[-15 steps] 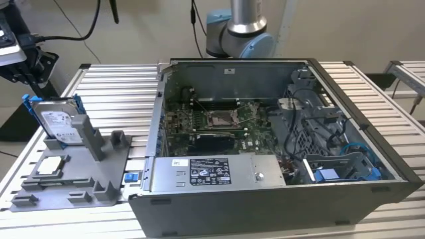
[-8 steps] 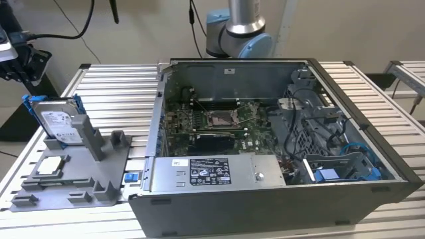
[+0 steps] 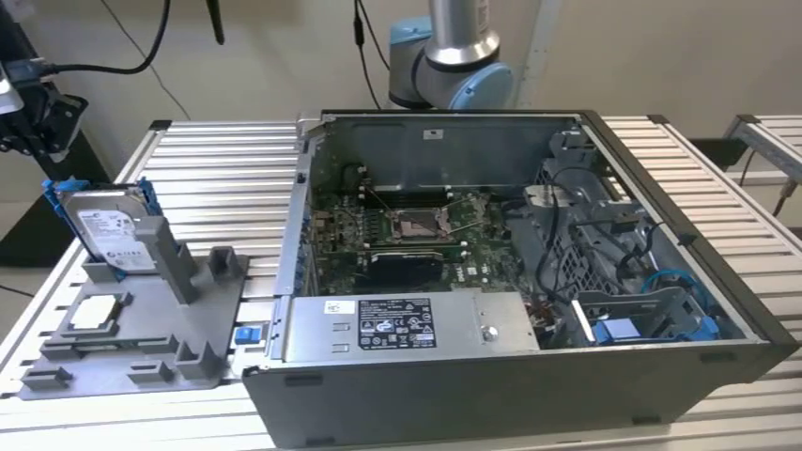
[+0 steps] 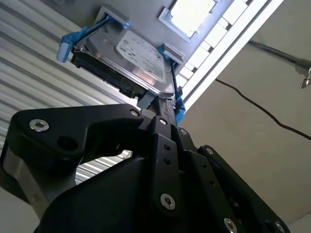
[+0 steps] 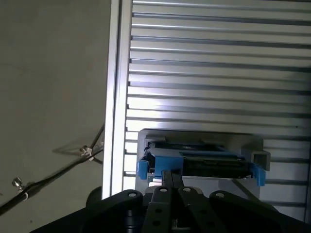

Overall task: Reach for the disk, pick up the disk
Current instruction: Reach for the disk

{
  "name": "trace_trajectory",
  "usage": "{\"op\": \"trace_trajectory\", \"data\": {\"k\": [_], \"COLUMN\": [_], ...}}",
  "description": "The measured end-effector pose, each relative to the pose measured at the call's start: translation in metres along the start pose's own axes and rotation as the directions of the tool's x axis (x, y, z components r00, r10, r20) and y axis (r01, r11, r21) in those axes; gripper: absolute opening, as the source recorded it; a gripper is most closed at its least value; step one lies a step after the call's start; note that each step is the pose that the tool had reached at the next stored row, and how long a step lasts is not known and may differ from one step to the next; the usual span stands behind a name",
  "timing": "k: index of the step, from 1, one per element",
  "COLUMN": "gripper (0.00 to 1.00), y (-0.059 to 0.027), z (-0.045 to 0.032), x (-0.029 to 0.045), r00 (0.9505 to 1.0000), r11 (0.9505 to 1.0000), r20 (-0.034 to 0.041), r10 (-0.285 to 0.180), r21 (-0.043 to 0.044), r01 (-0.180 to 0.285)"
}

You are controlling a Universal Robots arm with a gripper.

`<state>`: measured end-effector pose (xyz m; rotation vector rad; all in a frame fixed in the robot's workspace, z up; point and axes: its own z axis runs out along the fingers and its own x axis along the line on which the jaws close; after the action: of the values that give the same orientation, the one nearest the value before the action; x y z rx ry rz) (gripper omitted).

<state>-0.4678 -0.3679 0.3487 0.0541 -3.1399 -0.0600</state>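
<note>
Open the pinched-shut gripper point(image 5: 171, 175) wide first (nothing held yet), then come straight and slow at the disk point(image 5: 204, 165).

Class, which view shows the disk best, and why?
The second wrist view: the disk shows its labelled face and blue frame close up. The exterior view shows it upright and far off; the first wrist view, edge-on.
</note>
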Motion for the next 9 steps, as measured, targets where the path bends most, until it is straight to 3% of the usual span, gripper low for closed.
{"op": "trace_trajectory", "data": {"k": [9], "gripper": [0.0], "y": [0.0001], "z": [0.0], "x": [0.0001], "r00": [1.0], "r11": [1.0], "r20": [-0.0001], "r10": [-0.001], "r21": [0.0], "r01": [0.001]}}
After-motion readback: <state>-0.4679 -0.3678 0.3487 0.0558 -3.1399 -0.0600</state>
